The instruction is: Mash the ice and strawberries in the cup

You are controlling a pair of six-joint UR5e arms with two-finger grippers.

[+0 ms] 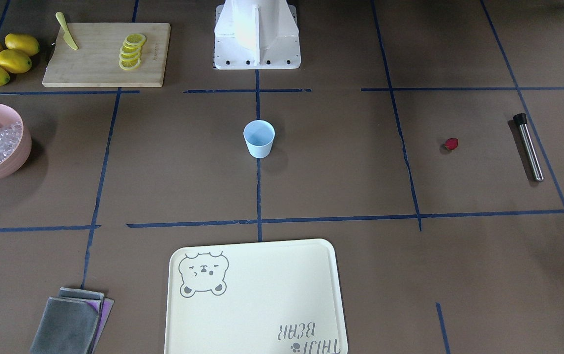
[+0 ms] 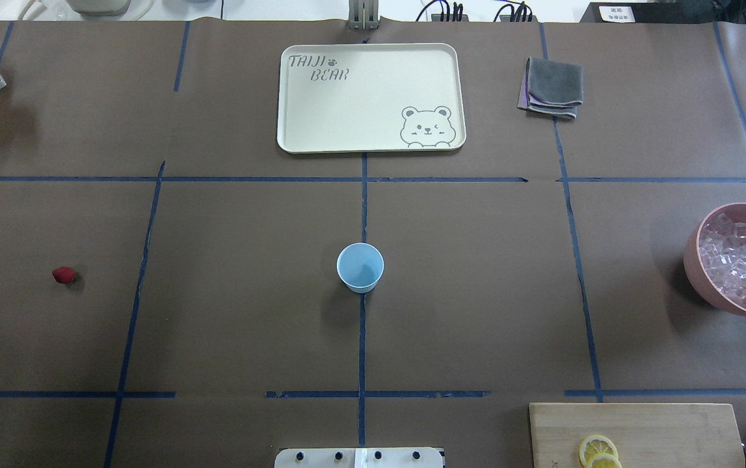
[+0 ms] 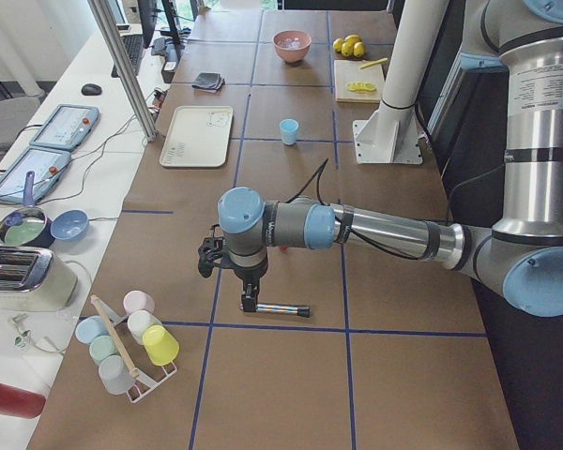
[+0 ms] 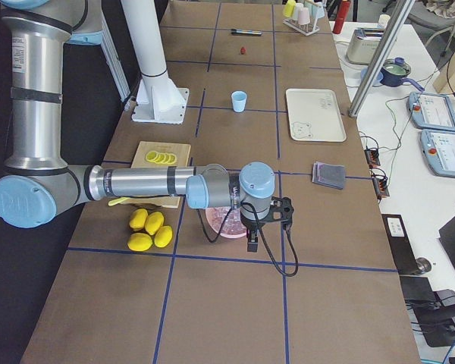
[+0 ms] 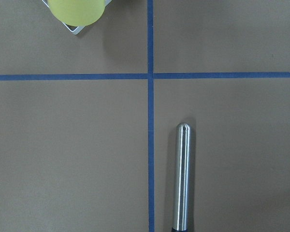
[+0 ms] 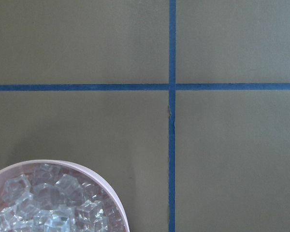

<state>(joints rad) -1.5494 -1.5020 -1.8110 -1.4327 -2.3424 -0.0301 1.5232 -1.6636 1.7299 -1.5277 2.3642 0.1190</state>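
Light bright, even, diffuse, mostly from above. Soft dim shadows beside cup (image 2: 359, 266) and bowl (image 2: 694, 270). White robot base (image 1: 257, 34) overexposed in front view. Glare streak along steel rod (image 5: 182, 179). All views sharp. Right wrist view has greenish tint.

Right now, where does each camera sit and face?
Front-facing: across the table, facing base; cup central.
Overhead: behind robot, looking down; base edge only.
Left: left table end; left gripper near muddler.
Right: right table end; right gripper by bowl.
Left wrist: down on muddler; no body.
Right wrist: down on ice; no body.
Shared: front-facing and overhead show cup.
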